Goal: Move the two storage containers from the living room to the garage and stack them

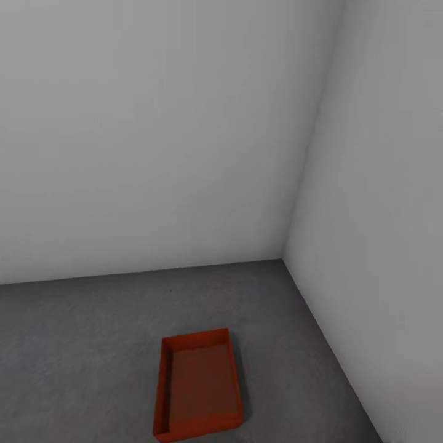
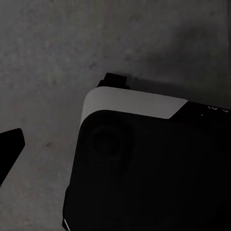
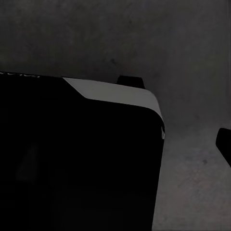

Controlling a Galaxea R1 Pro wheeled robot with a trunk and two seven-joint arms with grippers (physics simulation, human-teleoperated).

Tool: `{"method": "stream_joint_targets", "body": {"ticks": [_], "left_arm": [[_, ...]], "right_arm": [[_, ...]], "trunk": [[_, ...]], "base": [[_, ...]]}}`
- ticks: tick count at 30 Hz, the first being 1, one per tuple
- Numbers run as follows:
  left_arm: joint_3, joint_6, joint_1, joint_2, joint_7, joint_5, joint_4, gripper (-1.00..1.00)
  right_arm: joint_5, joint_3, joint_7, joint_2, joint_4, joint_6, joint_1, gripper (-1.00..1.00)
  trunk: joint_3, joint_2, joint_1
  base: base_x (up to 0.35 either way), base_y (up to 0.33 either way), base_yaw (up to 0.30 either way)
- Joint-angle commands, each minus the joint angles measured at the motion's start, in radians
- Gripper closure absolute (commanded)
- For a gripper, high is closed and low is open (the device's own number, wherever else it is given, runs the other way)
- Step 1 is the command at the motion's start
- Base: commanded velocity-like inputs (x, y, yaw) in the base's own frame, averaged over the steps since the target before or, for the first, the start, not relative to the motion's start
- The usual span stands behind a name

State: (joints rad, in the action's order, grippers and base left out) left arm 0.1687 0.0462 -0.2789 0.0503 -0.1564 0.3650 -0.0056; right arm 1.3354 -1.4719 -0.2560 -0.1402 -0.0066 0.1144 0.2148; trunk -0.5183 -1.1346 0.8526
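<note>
We are in the garage, facing a corner where two plain pale grey walls (image 1: 154,135) meet. Below them lies the dark grey, speckled floor (image 1: 74,344). One orange-red container (image 1: 198,386) sits flat on that floor, open side up, near the corner and low in our head view, with its long side running away from us. Its inside looks empty. A second container is not on top of it, so we judge the stack is only half done.

Both wrist views look down on the same dark floor past the black and white body of our own base (image 2: 144,163). In the left wrist view a dark finger tip (image 2: 9,147) pokes in at the edge; in the right wrist view another dark tip (image 3: 224,142) does the same. We see one tip each, so we cannot tell whether either pair of jaws is wide or narrow, and nothing shows held in either.

From here, the main risk is the base. The container lies close in front of us, and a turn or a roll forward could nudge it along the floor or push it toward the wall. On the return, its thin walls could catch the second container and leave it tilted instead of sitting squarely on top.
</note>
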Motion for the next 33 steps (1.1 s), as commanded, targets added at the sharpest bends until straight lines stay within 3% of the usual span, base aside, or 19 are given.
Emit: {"method": "stream_joint_targets", "body": {"ticks": [1,33], "left_arm": [[0.008,0.003,0.000,0.000,-0.003,0.009,0.000,-1.00],[0.009,0.003,0.000,0.000,-0.003,0.008,0.000,-1.00]], "right_arm": [[0.010,-0.008,-0.004,0.000,-0.001,0.002,0.001,-1.00],[0.010,-0.007,-0.003,0.001,0.000,0.002,0.001,-1.00]], "trunk": [[-0.001,-0.001,0.000],[-0.001,-0.001,0.000]], "base": [[0.000,0.000,-0.245],[0.000,0.000,-0.245]]}}
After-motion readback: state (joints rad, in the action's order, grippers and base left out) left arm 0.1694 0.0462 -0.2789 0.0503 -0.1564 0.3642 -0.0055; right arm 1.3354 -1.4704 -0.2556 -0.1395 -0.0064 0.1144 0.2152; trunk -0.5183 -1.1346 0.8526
